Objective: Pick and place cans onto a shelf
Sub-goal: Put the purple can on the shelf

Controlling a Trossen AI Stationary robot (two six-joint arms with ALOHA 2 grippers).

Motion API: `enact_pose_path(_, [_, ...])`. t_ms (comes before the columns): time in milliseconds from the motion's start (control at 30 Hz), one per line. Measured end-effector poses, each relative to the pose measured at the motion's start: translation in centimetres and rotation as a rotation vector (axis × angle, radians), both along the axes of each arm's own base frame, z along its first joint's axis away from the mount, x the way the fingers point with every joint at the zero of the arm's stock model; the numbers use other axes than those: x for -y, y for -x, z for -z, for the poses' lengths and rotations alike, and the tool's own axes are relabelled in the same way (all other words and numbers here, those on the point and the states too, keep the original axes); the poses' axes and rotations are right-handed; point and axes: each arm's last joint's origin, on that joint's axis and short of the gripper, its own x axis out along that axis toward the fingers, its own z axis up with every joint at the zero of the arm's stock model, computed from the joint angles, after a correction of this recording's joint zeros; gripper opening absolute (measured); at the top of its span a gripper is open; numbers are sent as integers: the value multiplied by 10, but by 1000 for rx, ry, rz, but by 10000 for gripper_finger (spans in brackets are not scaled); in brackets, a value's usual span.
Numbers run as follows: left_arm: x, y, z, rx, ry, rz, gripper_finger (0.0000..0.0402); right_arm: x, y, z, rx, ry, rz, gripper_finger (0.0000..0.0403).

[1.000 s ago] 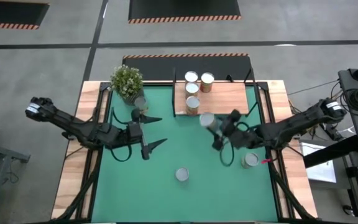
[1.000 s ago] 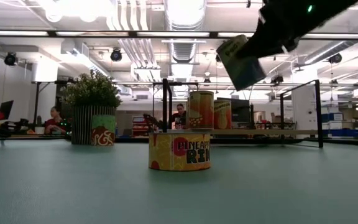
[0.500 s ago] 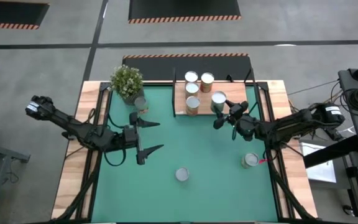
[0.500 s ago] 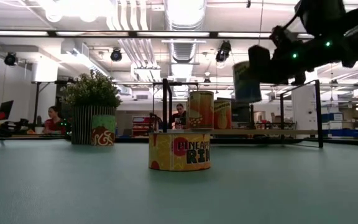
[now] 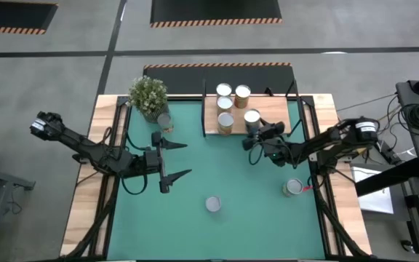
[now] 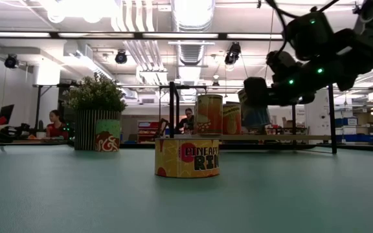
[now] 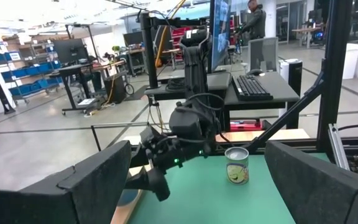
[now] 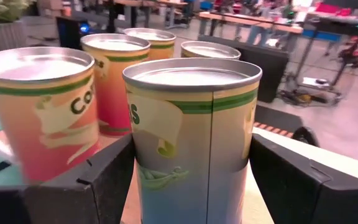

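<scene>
My right gripper (image 5: 257, 129) is shut on a can (image 8: 191, 137) with a green-banded pale label, upright over the near part of the light-wood shelf (image 5: 271, 110). Whether its bottom touches the board, I cannot tell. Several cans (image 5: 225, 104) stand on the shelf's left part, close beside the held one. Loose cans stand on the green mat: one near the front (image 5: 212, 204), one at the right (image 5: 292, 188), one by the plant (image 5: 164, 121). My left gripper (image 5: 174, 159) hovers open over the mat's left half, nothing between its fingers. My right gripper pinches the can's side wall (image 8: 143, 186) between its two fingers (image 8: 98, 183), one on each side of the lower half. The fingers come roughly level from the table's near right. The can stays upright (image 6: 255, 109), its top rim above the fingers.
A potted plant (image 5: 148, 94) stands at the mat's far left corner. The shelf's right part (image 5: 278, 116) is bare wood. Black frame posts (image 6: 171, 109) rise at the shelf's edges. People sit in the room beyond the table.
My right gripper has carried the can down and toward the far edge, from over the mat to over the shelf. The can was tilted high up and now stands upright at shelf height, beside the other cans.
</scene>
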Motion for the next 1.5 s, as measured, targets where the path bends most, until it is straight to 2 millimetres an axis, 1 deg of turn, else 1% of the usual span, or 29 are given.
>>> enact_pose_path(100, [0,0,0,0,0,0,352,3,-8,2,-15,15,52,285])
enact_pose_path(200, [0,0,0,0,0,0,352,6,-13,6,-42,20,68,295])
enact_pose_path(400, [0,0,0,-1,0,1,352,12,-15,15,-22,-18,72,304])
enact_pose_path(567, [1,0,0,-2,-1,2,352,16,-15,18,-1,-44,61,306])
enact_pose_path(733, [1,0,0,-2,-1,2,352,16,-15,10,-18,-23,47,306])
enact_pose_path(900, [1,0,0,-2,0,2,352,16,-13,-3,2,-4,41,306])
enact_pose_path(1033, [1,0,0,-2,0,2,352,16,-12,-7,20,-6,31,306])
enact_pose_path(1100, [1,0,0,-2,0,2,352,15,-12,-5,13,-20,16,305])
enact_pose_path(1267, [2,1,0,-2,0,8,352,15,-11,9,-31,-45,25,296])
enact_pose_path(1400, [3,1,0,-1,0,13,352,15,-12,10,-32,-51,11,291])
enact_pose_path(1500, [3,1,0,-1,0,13,352,15,-13,10,-5,-111,-3,290])
